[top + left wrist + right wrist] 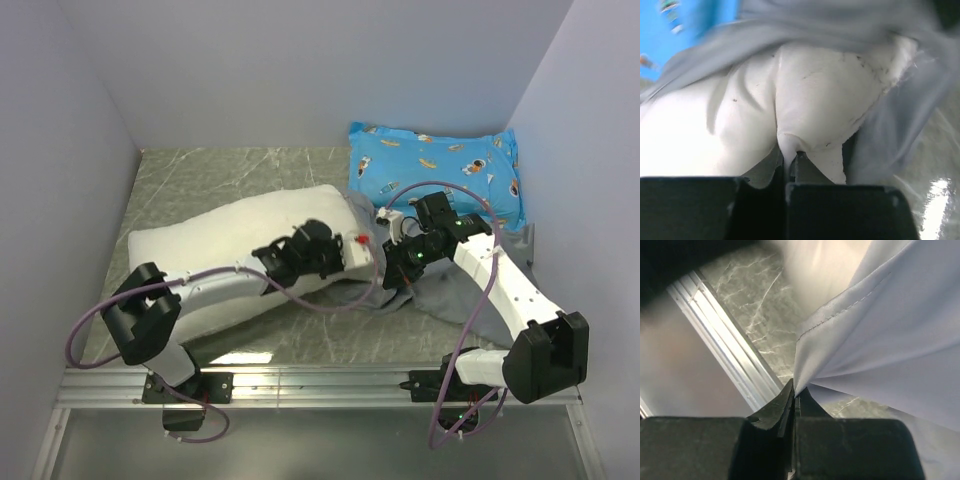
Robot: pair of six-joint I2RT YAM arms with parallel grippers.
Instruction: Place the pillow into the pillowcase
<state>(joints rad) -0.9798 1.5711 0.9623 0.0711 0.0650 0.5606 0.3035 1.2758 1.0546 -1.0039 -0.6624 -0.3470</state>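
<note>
The white pillow (215, 250) lies across the left half of the table, its right end at the mouth of the grey pillowcase (455, 290). My left gripper (345, 255) is shut on a pinched fold of the pillow (805, 105), with the pillowcase (840, 22) draped over the pillow's far end. My right gripper (392, 272) is shut on the hemmed edge of the pillowcase (875, 335) and holds it lifted off the table.
The blue cartoon-printed pillow (435, 175) lies at the back right, against the wall. The green marble tabletop (215, 180) shows behind the pillow. A metal rail (725, 335) runs along the near edge. White walls close in the sides.
</note>
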